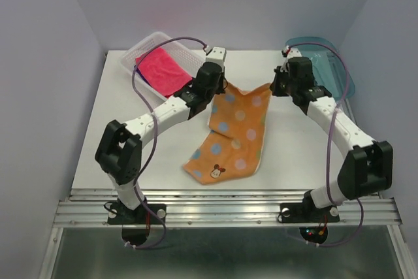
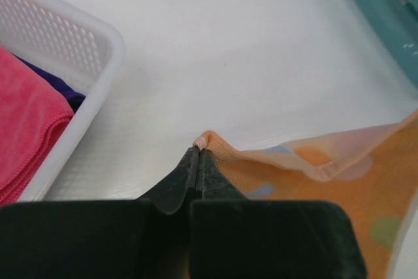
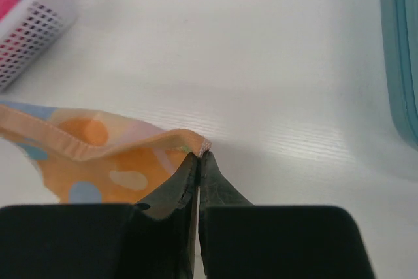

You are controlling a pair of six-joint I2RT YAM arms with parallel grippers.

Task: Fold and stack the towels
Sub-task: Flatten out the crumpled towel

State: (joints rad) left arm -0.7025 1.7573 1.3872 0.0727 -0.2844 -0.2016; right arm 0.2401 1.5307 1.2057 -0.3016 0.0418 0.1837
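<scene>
Two orange spotted towel (image 1: 232,132) corners tight between left fingers (image 2: 181,180) and right fingers (image 3: 179,186), seemingly aloft.

Count:
- 3 towels: 1 orange towel (image 1: 232,132), 1 pink towel (image 1: 163,70), 1 purple towel (image 2: 64,88) (only a sliver shows)
- 2 containers: 1 white basket (image 1: 140,47), 1 teal bin (image 1: 334,70)
- 2 arms: left arm (image 1: 163,112), right arm (image 1: 333,122)
- 2 grippers: left gripper (image 2: 198,151), right gripper (image 3: 199,156)
- 1 table (image 1: 155,154)
</scene>
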